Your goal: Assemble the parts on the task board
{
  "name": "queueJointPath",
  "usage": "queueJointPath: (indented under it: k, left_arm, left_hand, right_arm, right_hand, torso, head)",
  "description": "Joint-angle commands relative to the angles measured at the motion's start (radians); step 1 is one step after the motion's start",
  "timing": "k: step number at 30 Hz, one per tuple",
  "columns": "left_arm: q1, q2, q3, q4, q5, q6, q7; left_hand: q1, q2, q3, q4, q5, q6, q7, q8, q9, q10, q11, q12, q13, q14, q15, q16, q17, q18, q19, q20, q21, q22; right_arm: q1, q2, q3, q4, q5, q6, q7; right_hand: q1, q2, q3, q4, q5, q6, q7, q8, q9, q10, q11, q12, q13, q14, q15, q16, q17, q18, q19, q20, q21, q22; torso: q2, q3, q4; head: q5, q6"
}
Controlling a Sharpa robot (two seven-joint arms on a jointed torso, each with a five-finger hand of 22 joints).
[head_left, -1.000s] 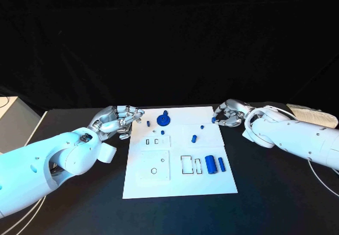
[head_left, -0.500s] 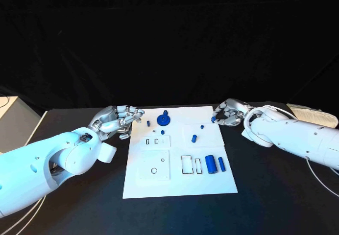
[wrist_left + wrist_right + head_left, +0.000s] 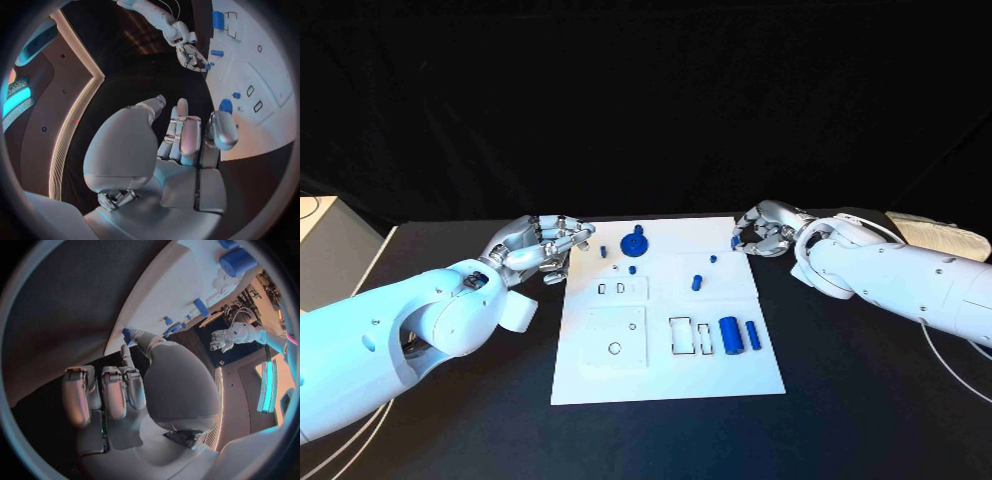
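A white board (image 3: 668, 375) is seen lying in the middle of the black table (image 3: 848, 400), with blue parts spread over it. A round disc part (image 3: 636, 243) with a peg is found near the far edge; small pegs (image 3: 632, 270) are scattered just near of it, and a short cylinder (image 3: 697, 283) lies right of centre. Toward the near right, a thick cylinder (image 3: 728, 333) and a thinner rod (image 3: 751, 335) are laid side by side, just right of rectangular outlines marked on the board. A raised white square with a hole (image 3: 616, 338) is set at the near left of the board.

The left hand (image 3: 541, 246) is held just beyond the board's far left edge, above the table; its fingers (image 3: 182, 131) are curled in loosely, and nothing can be seen in them. The disc is seen beyond the fingertips in the left wrist view, apart from them.

The right hand (image 3: 766, 232) is held at the board's far right corner. A small blue peg (image 3: 736, 243) is pinched at its fingertips, and in the right wrist view the same blue piece (image 3: 127, 335) is seen at the tip of the thumb, over the board's edge, while the other fingers (image 3: 115, 390) are folded together beside it.
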State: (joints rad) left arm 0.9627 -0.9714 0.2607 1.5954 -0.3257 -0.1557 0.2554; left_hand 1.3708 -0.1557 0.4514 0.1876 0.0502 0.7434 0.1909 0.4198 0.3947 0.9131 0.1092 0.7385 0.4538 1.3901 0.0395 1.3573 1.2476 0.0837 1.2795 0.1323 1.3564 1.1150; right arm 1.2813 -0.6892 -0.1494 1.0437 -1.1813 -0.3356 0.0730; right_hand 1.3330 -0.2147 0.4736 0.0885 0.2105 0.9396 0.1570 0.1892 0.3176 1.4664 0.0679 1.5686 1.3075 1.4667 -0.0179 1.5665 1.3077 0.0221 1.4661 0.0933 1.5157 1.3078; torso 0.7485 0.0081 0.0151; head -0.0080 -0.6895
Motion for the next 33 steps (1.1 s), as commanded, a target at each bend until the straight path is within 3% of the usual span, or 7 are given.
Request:
queueJointPath:
  k: [1, 33]
  left_arm:
    - [0.0, 0.0, 0.0, 0.004, 0.002, 0.019, 0.002]
    - [0.0, -0.003, 0.0, 0.007, 0.002, 0.019, -0.002]
  left_hand:
    - [0.001, 0.003, 0.003, -0.002, -0.001, -0.005, 0.004, 0.004, 0.001, 0.004, 0.002, -0.005, -0.002, 0.009, 0.0, 0.005, 0.0, 0.01, 0.006, 0.003, 0.003, -0.001]
    - [0.0, 0.003, 0.003, -0.002, -0.001, -0.005, 0.004, 0.004, 0.001, 0.005, 0.002, -0.005, -0.002, 0.009, 0.0, 0.004, -0.001, 0.01, 0.006, 0.003, 0.004, 0.0]
  right_arm:
    - [0.0, 0.005, 0.0, -0.005, -0.011, 0.004, 0.0]
    - [-0.001, 0.032, -0.003, -0.042, -0.011, 0.028, -0.007]
  right_hand:
    - [-0.013, -0.001, 0.004, 0.001, -0.006, -0.008, -0.001, -0.006, -0.001, 0.104, 0.008, 0.002, 0.263, 0.102, 0.001, 0.0, 0.254, -0.007, 0.066, -0.003, -0.002, 0.225]
    - [-0.021, 0.007, 0.005, 0.007, -0.01, 0.003, -0.002, -0.001, 0.001, 0.104, 0.008, 0.002, 0.263, 0.102, 0.003, 0.0, 0.253, -0.007, 0.066, -0.001, -0.003, 0.225]
  torso:
    - [0.0, -0.0001, 0.0001]
    - [0.001, 0.0009, -0.0014]
  head:
    - [0.001, 0.0]
    - [0.004, -0.007]
